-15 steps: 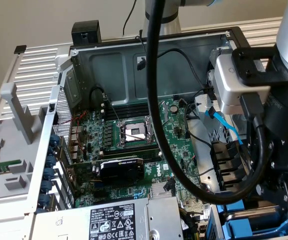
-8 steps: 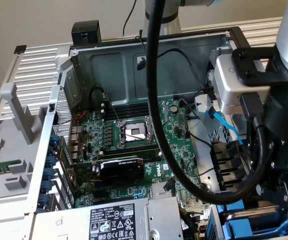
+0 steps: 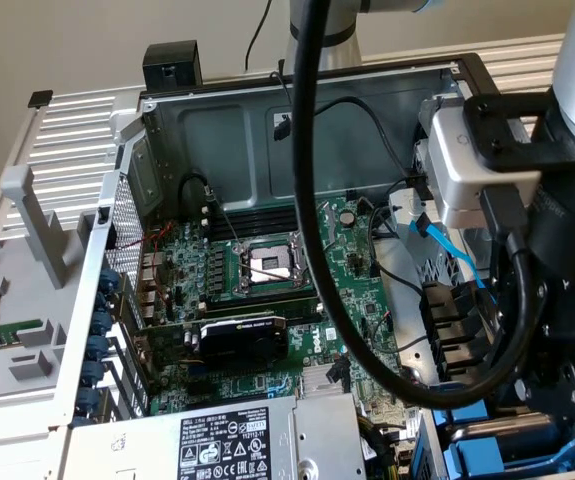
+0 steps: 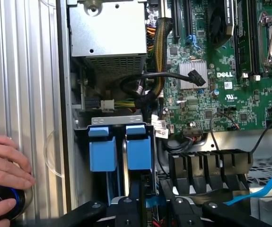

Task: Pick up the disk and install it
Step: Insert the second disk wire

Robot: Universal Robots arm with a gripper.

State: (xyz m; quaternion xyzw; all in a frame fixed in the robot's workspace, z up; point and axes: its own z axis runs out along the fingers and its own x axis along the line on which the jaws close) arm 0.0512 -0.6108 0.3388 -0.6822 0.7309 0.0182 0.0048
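Wrist view: two blue-carrier disks point(image 4: 102, 146) side by side

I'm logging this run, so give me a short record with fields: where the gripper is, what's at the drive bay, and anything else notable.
gripper: black linkage over the drive bay, wrist view; open or shut unclear
drive bay: two blue carriers side by side
disk: not told apart from its twin
power supply: grey box with sticker
motherboard: green, exposed
person's hand: on the ribbed panel beside the case, on a black knob
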